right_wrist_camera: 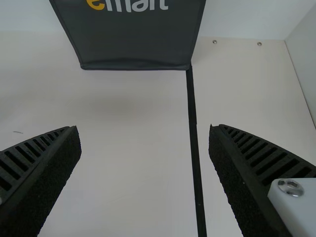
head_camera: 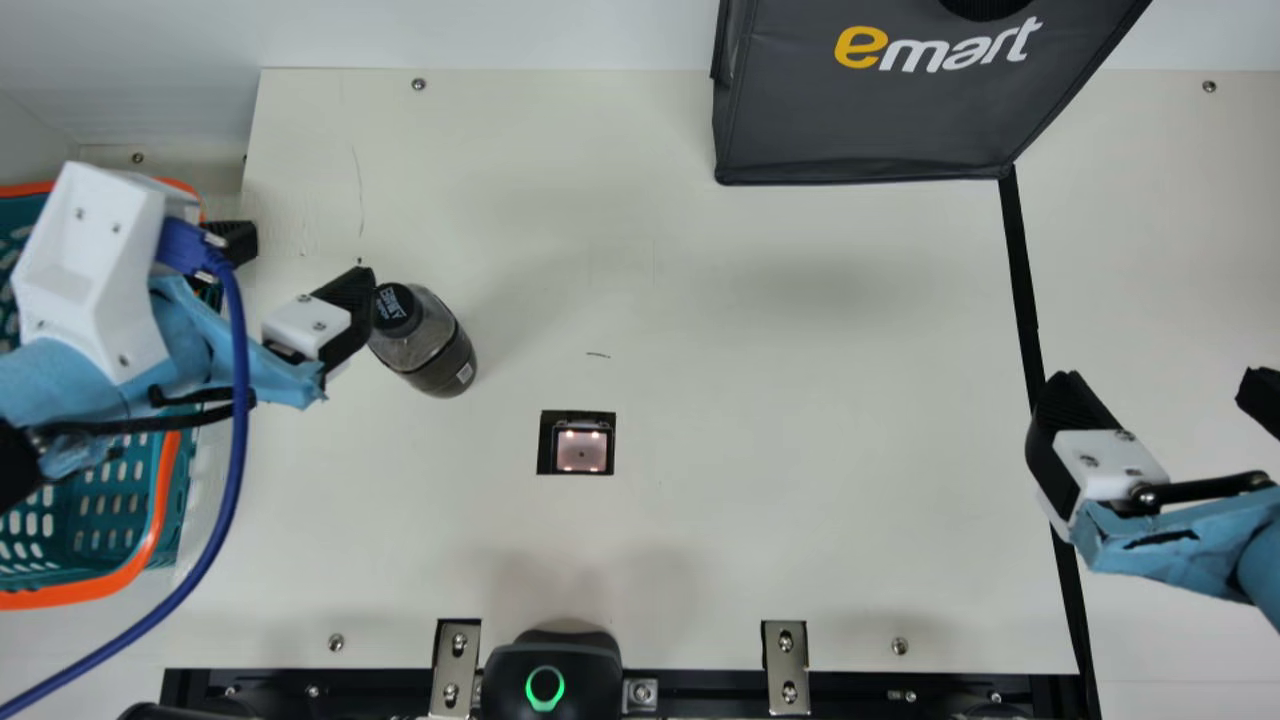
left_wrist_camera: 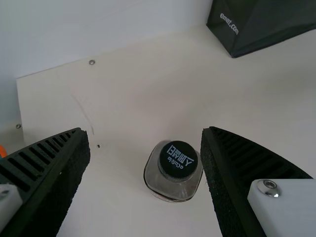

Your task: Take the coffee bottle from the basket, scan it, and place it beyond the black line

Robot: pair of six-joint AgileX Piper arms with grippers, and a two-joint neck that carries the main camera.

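The coffee bottle (head_camera: 425,342) stands on the table right of the basket (head_camera: 165,500), its dark cap beside one finger of my left gripper (head_camera: 305,255), which is spread open. In the left wrist view the bottle (left_wrist_camera: 174,170) appears between the spread fingers of my left gripper (left_wrist_camera: 145,136), nearer one of them, not gripped. My right gripper (head_camera: 1155,395) is open over the black line (head_camera: 1022,280) at the right. In the right wrist view nothing is held in my right gripper (right_wrist_camera: 143,131), and the black line (right_wrist_camera: 193,128) runs between its fingers.
A scanner window (head_camera: 582,448) is set in the table right of the bottle. A dark bag (head_camera: 880,110) stands at the back, near the line's far end. A black device with a green ring (head_camera: 550,670) sits at the front edge. A blue cable hangs by my left arm.
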